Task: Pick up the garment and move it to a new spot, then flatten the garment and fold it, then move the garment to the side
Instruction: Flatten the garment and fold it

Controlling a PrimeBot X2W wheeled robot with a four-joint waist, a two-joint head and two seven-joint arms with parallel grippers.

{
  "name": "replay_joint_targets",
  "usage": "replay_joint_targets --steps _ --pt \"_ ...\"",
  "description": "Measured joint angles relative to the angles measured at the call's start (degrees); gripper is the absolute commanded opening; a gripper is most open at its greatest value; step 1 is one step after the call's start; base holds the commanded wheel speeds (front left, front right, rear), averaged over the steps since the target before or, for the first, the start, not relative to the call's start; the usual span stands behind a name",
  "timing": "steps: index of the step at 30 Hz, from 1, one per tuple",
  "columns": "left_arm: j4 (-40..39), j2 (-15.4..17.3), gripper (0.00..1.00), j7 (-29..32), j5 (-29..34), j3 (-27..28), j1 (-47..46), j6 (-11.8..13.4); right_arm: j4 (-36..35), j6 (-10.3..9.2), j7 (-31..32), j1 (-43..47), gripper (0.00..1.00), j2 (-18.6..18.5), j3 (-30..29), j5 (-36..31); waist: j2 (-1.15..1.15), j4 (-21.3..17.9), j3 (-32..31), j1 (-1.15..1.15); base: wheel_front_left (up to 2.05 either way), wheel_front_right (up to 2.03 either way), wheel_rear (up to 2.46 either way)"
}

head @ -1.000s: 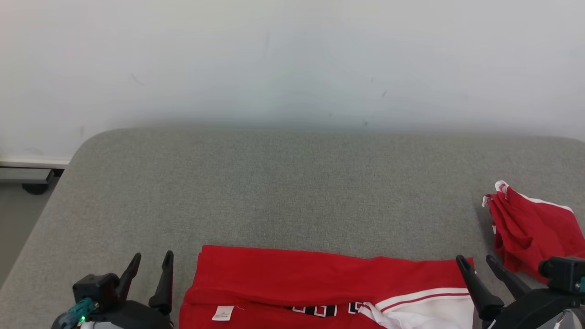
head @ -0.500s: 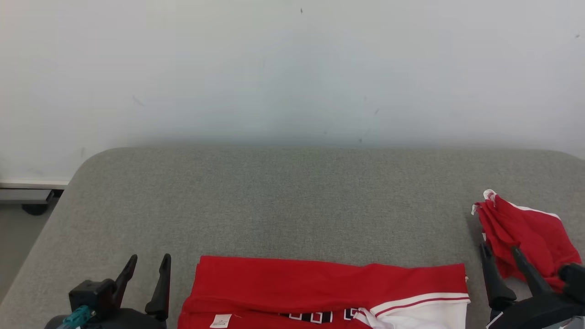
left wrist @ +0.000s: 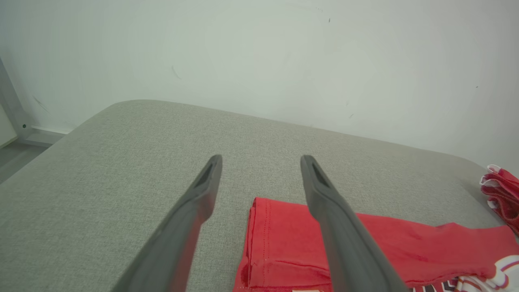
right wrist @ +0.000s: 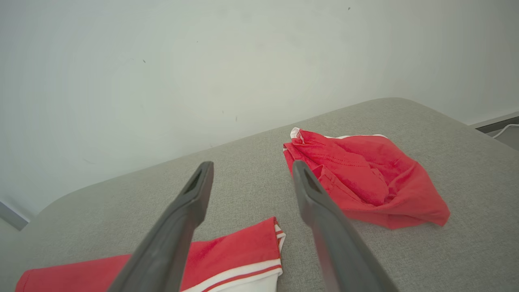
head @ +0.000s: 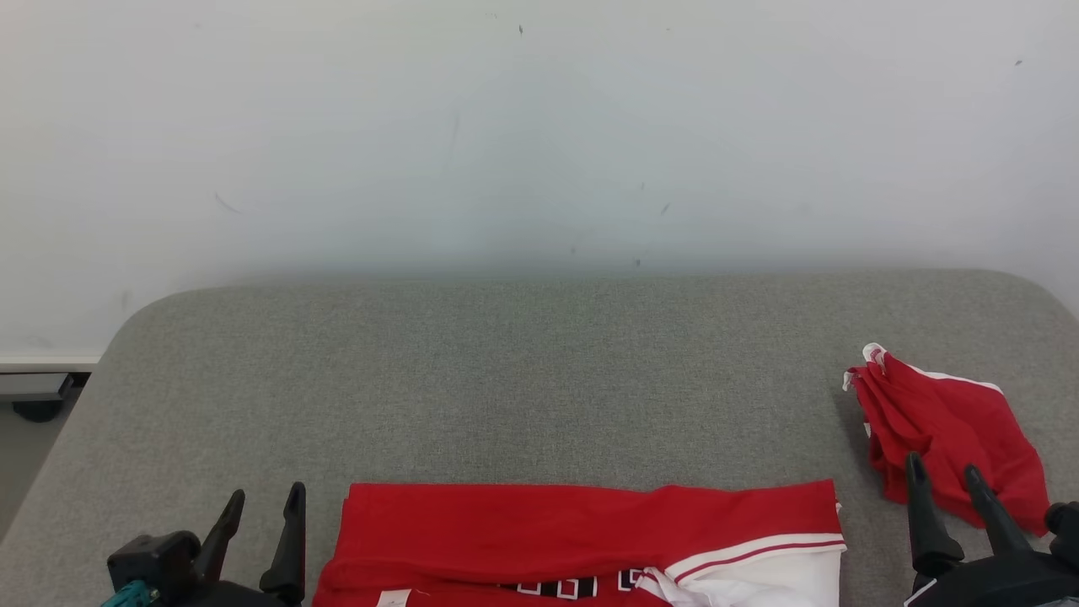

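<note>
Lying folded at the near edge of the grey tabletop (head: 506, 379), the red jersey (head: 582, 539) sat between the left gripper (head: 268, 491) and right gripper (head: 941, 464), both jaws apart and empty. Folding was judged done; moving it aside remained. 1 crumpled red garment (head: 944, 421) lay far right.

A wide padded top (head: 539, 379), covered in grey woven cloth and rounded at its far corners, carries two red things. Along the near edge lies a red jersey (head: 590, 527), flat and folded into a long band running side to side. Its left end shows a doubled hem and its right end a white panel edged with a red-and-white stripe. Some black-and-white lettering peeks out at the near side. Off towards the right edge and a little farther back sits a crumpled red bundle (head: 944, 430) with white trim, loosely heaped. The two do not touch, and grey cloth lies between them.
</note>
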Motion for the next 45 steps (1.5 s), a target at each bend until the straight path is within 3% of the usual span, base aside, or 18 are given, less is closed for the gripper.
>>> replay_joint_targets --steps 26,35,45 --pt "-4.0 0.5 1.0 4.3 0.6 0.3 0.8 0.5 3.3 1.03 -1.5 -0.2 1.0 -0.4 1.7 -0.5 0.0 -0.1 0.7 0.0 0.0 0.0 0.0" --pt "-4.4 -0.1 1.0 6.0 1.1 -0.5 1.0 1.0 10.5 1.46 8.4 -1.6 1.0 -4.2 7.6 -3.8 0.0 0.5 1.1 0.0 0.0 0.0 0.0" --pt "-4.4 -0.5 1.0 6.7 1.6 -0.9 1.0 1.0 20.0 1.79 16.3 -6.9 1.0 -4.0 10.3 -3.9 0.0 1.5 1.4 0.0 0.0 0.0 0.0"
